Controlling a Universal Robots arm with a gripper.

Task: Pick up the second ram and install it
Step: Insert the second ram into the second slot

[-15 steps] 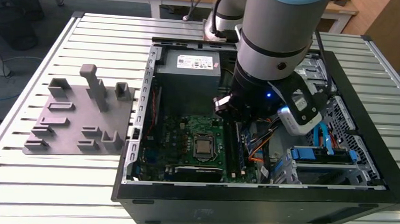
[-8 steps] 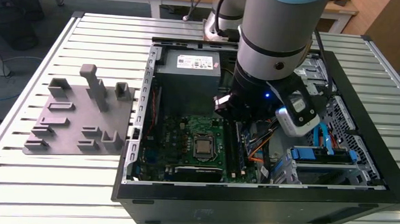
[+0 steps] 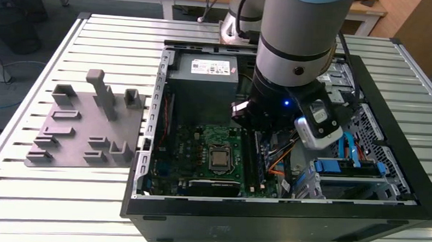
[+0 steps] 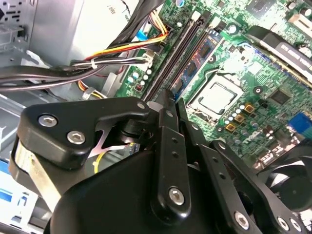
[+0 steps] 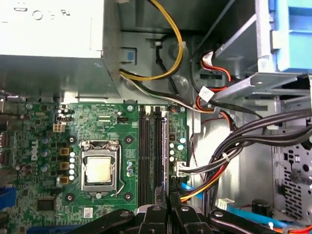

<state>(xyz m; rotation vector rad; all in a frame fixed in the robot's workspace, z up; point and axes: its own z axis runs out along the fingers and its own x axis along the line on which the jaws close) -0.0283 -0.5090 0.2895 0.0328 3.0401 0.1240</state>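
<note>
We see the second ram (image 4: 200, 56) standing on edge on the motherboard (image 4: 265, 92), its near end just at the pincer (image 4: 168, 97). The pincer is nearly closed and most likely has hold of the stick. Black slots (image 4: 178, 48) run right beside the stick, with the CPU socket (image 4: 214, 95) on its other side. A cable bundle (image 4: 97, 63) lies beside the pincer, past the slots. The grey power supply (image 3: 203, 71) is beyond the pincer. The grey fixture plate (image 3: 84, 126) is well apart from it, outside the case (image 3: 270, 222).

one processor (image 5: 99, 169), one power supply (image 3: 203, 71)
</note>
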